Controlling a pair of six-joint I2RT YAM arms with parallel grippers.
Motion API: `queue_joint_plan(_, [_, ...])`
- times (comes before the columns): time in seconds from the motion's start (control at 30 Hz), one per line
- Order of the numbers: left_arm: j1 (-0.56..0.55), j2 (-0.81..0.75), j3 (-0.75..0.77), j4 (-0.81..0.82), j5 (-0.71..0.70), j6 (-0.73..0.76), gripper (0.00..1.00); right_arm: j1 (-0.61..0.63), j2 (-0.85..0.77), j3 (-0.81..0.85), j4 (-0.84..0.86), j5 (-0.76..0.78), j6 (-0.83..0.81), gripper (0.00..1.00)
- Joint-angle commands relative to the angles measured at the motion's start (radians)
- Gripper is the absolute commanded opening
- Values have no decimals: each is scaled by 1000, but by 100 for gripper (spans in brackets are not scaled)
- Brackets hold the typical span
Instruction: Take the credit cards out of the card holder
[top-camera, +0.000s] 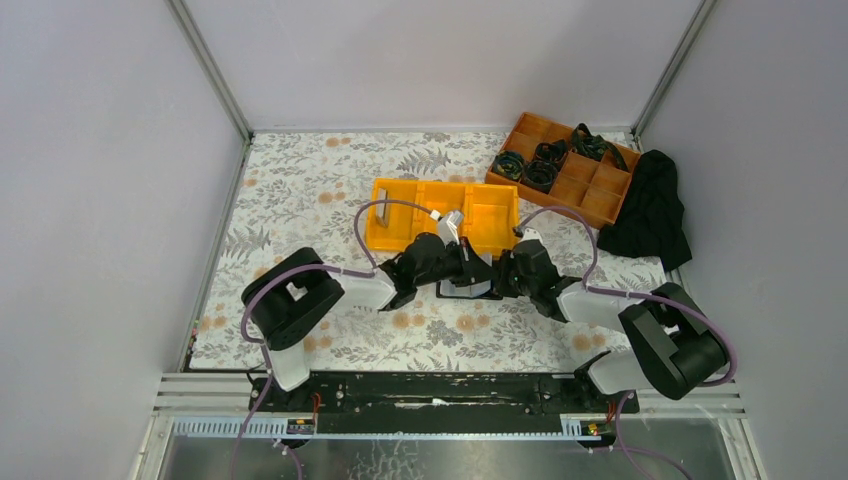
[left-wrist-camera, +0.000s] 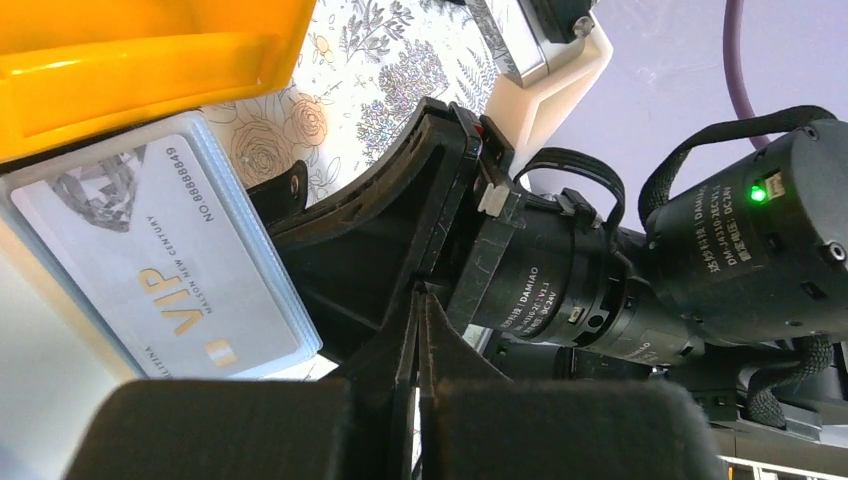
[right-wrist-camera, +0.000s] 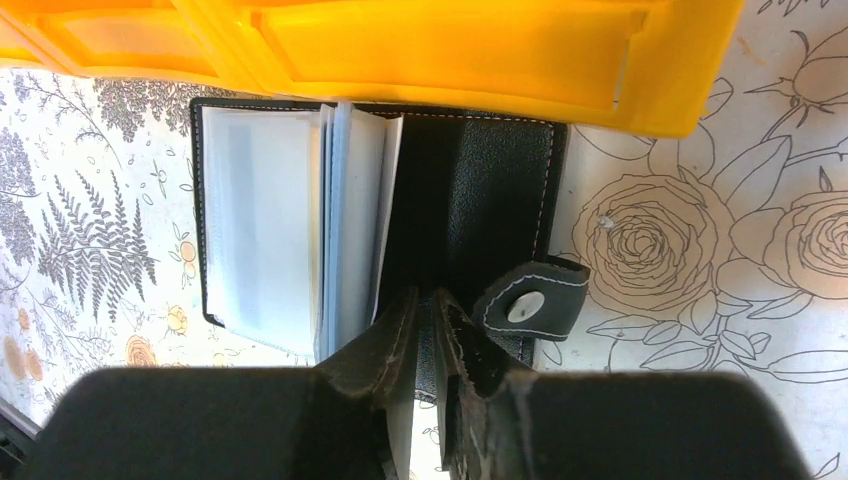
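left end effector (left-wrist-camera: 418, 300): jaws pressed together | right end effector (right-wrist-camera: 426, 300): narrow gap, apparently pinching card holder (right-wrist-camera: 490, 200)

the card holder (right-wrist-camera: 495, 180) looks like black grained leather, matt, with pale stitching and a shiny metal snap (right-wrist-camera: 526, 307). its sleeves (right-wrist-camera: 260, 240) are clear, glossy plastic. the credit card (left-wrist-camera: 160, 270) is smooth silvery plastic with gold lettering. the yellow bin (right-wrist-camera: 450, 50) is glossy moulded plastic. the table cover (right-wrist-camera: 680, 230) has a printed, faintly glittery sheen. the right gripper (right-wrist-camera: 425, 295) has matt black, faintly ridged fingers (right-wrist-camera: 385, 350).
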Motion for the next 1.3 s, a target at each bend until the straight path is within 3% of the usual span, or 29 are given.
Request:
queue_joint_plan(0.0, [-8,35,35,74,85,-17,0,21,15,-40,-138,-44,-12,18])
queue_joint_plan(0.27, [-3,0,23,18,41,35,0,20,-140,-38,-207,-17,-21,18])
queue_joint_plan(0.53, [14,-8,-12,20,18,47,4,23,-365,15,-376,20,-64,31])
queue_joint_plan(0.87, [18,-17,-45,13,-3,69,7,22,-533,50,-531,168,-46,38])
queue_joint_plan(1.1, [23,9,-60,22,-4,62,9,22,-430,49,-476,114,-62,41])
queue_joint_plan(1.27, [29,7,-48,-67,-55,101,17,22,-311,14,-368,58,-50,38])
